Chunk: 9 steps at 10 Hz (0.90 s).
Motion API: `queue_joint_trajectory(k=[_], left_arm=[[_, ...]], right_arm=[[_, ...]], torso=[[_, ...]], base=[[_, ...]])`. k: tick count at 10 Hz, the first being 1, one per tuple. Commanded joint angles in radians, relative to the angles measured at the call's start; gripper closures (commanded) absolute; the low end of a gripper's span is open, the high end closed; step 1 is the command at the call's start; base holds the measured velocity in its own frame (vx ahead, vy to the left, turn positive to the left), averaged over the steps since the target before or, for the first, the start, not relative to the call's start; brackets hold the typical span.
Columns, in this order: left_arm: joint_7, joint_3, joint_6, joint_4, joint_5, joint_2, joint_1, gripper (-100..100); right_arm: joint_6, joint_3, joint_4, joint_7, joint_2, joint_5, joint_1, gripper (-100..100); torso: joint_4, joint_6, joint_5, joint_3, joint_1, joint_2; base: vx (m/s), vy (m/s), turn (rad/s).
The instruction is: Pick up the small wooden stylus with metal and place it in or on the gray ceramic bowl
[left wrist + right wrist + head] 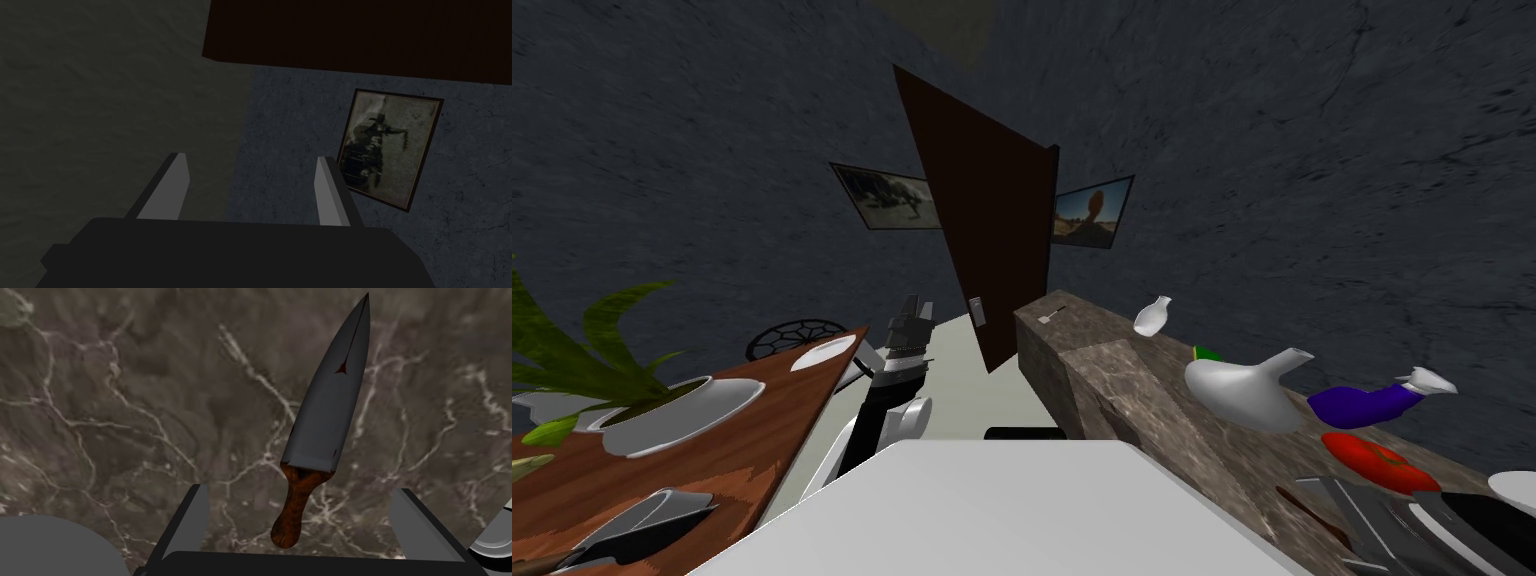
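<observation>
A knife-shaped tool [325,403] with a brown wooden handle and a grey metal blade lies flat on the brown marbled counter [125,413]. My right gripper [300,490] hangs over it, open, with the handle between the two fingers and neither finger touching it. In the head view the tool's brown handle [1302,508] shows at the counter's near right end, beside the right gripper's fingers [1344,512]. A pale round rim [495,538], perhaps a bowl, sits just past one finger; a white bowl's edge [1515,488] shows at the far right. My left gripper [250,157] is raised and open, holding nothing [910,318].
On the counter [1112,370] stand a white spouted vessel [1247,390], a purple bottle [1362,405], a red item [1372,458], a small white vase [1153,316] and a thin small tool [1052,315]. A wooden table [742,440] with a potted plant [672,410] is on the left.
</observation>
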Motion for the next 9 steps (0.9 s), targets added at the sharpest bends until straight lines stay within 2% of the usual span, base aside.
queue_joint_trajectory(k=[1, 2, 4, 5, 9], left_arm=[[0.0, 0.0, 0.0, 0.0, 0.0, 0.0, 0.0, 0], [0.0, 0.0, 0.0, 0.0, 0.0, 0.0, 0.0, 0], [0.0, 0.0, 0.0, 0.0, 0.0, 0.0, 0.0, 0], [0.0, 0.0, 0.0, 0.0, 0.0, 0.0, 0.0, 0], [0.0, 0.0, 0.0, 0.0, 0.0, 0.0, 0.0, 0]], right_arm=[[0.05, 0.05, -0.05, -0.004, -0.024, -0.033, -0.019, -100], [0.061, 0.062, -0.053, -0.004, -0.024, -0.033, -0.019, -100], [0.123, 0.126, -0.119, -0.009, -0.057, -0.076, -0.041, -100], [0.128, 0.134, -0.12, -0.009, -0.057, -0.076, -0.041, -100], [0.251, 0.266, -0.25, -0.018, -0.123, -0.162, -0.085, -100]], torso=[[0.0, 0.0, 0.0, 0.0, 0.0, 0.0], [0.0, 0.0, 0.0, 0.0, -0.001, 0.0], [0.0, 0.0, 0.0, 0.001, 0.0, 0.001], [0.0, 0.0, 0.0, 0.0, 0.0, 0.001], [0.0, -0.001, 0.0, 0.0, 0.002, 0.001]], base=[[-0.009, -0.058, 0.001], [-0.012, -0.043, 0.003], [-0.009, -0.04, -0.005], [-0.013, -0.013, 0.034], [-0.014, -0.015, 0.046]])
